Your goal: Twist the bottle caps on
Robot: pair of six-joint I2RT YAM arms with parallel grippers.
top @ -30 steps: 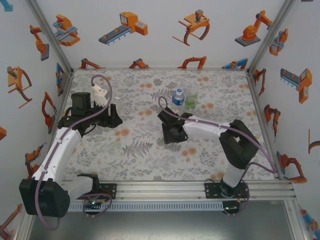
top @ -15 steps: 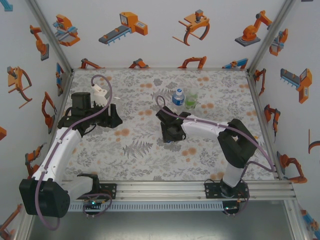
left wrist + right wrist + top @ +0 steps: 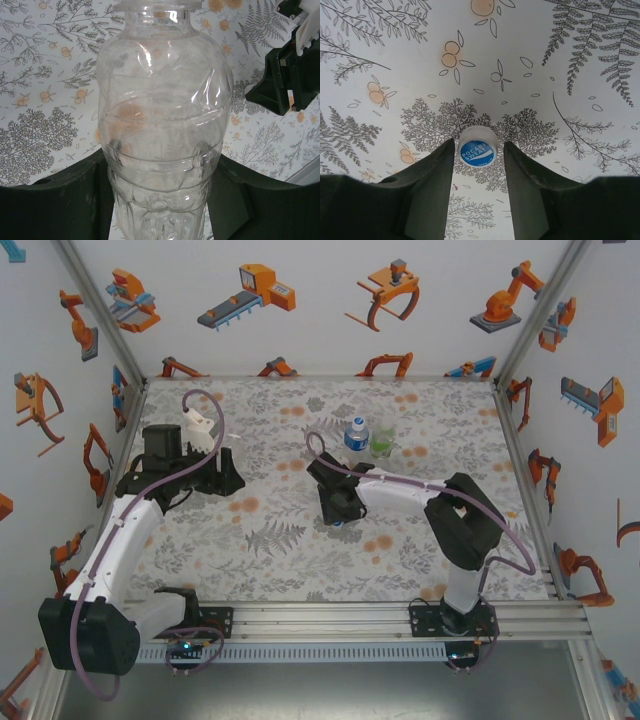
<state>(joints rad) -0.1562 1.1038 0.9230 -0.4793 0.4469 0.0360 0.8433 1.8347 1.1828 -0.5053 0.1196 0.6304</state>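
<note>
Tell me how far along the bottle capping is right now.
Done: nothing I can confirm; the blue-label bottle and greenish bottle are too small to tell whether capped. In hand: the left gripper holds the clear bottle, its neck apparently uncapped; the right gripper has open jaws straddling a blue-topped cap on the table. Left: grip that cap and screw it on.

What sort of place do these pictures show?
Probably a robot test cell in a laboratory, not a home. The walls carry printed cartoon robots, the left arm and right arm are bolted to an aluminium rail, and a leaf-patterned cover forms the work surface.
</note>
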